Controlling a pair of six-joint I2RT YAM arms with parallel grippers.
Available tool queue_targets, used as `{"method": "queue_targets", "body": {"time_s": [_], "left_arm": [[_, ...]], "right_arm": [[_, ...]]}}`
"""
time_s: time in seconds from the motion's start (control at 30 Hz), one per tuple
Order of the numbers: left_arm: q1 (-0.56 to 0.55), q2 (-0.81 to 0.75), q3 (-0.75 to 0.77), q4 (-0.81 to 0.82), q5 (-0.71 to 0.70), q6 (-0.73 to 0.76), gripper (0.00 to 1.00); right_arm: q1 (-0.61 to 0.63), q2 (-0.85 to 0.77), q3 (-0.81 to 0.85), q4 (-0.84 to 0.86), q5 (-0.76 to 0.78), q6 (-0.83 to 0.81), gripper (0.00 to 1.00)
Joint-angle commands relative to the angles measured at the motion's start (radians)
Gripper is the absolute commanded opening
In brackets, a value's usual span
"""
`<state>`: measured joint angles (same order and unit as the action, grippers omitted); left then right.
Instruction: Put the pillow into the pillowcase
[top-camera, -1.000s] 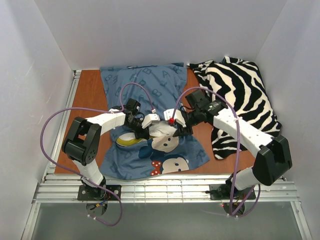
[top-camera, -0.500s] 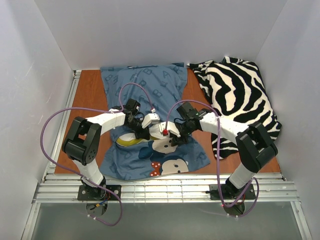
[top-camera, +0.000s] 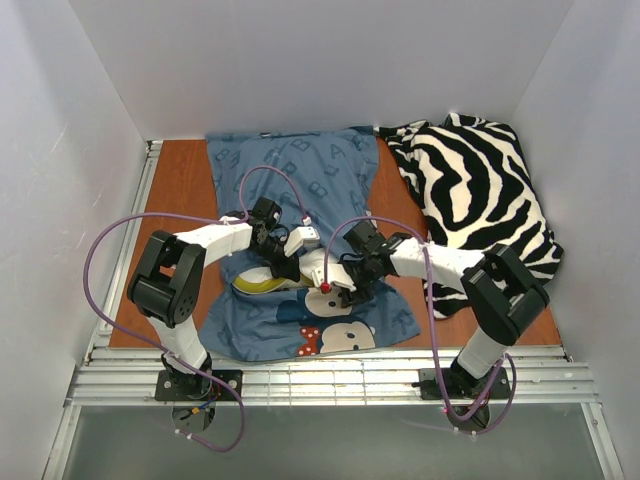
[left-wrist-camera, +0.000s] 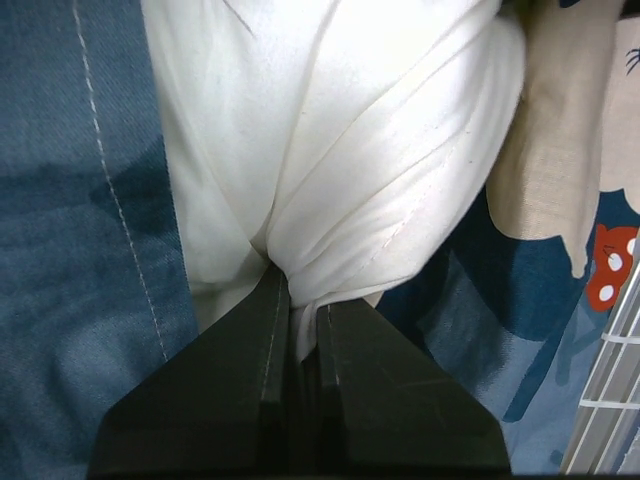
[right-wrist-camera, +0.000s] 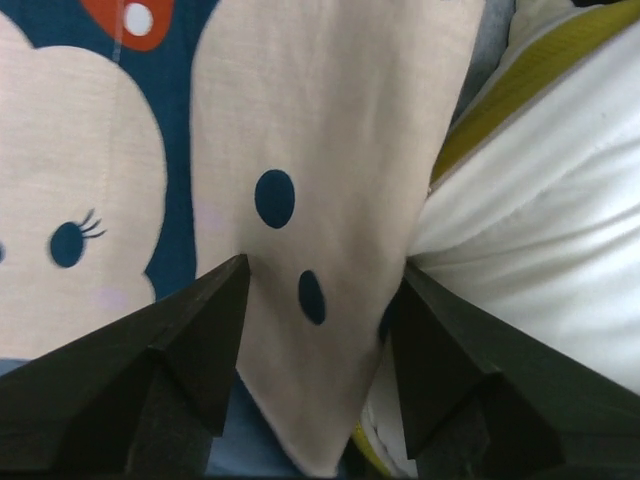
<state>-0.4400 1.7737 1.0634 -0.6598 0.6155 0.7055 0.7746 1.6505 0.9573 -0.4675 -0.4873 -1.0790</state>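
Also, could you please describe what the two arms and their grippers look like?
The left arm and right arm have white links and bulky black joints; a purple cable loops along each. A red spot shows near the right wrist. The fingers are black and wedge-shaped.

A reddish-brown wooden tabletop (top-camera: 178, 200) fills the middle of the scene, matte and evenly lit, with only faint, soft shadows on it. Plain white wall panels close it in on three sides. A back panel (top-camera: 320, 60) rises from the tabletop's far edge, and a left panel (top-camera: 60, 150) and a right panel (top-camera: 595, 150) slant up from its side edges. A thin silver metal rail (top-camera: 125, 250) runs along the tabletop's left edge. Along its near edge lies a band of ribbed silver aluminium rails (top-camera: 330, 372). Nearer than that band is a smooth grey-green surface (top-camera: 330, 445) with a dull sheen.
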Motion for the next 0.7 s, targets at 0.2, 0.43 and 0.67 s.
{"method": "queue_targets", "body": {"time_s": [0.2,0.43,0.67], "left_arm": [[0.02,0.055,-0.019,-0.124,-0.046,-0.06,0.0],[0.055,0.063,-0.013,-0.109,-0.095,-0.032,0.0],[0.055,0.038,-0.074,-0.066,-0.178,0.023,0.0]], "right_arm": [[0.042,0.253,0.076,-0.167,0.017,0.013,0.51],[0.046,0.356,0.259,-0.722,-0.259,-0.169,0.15],[0.02,0.212,0.34,-0.841,-0.506,-0.174,0.01]]}}
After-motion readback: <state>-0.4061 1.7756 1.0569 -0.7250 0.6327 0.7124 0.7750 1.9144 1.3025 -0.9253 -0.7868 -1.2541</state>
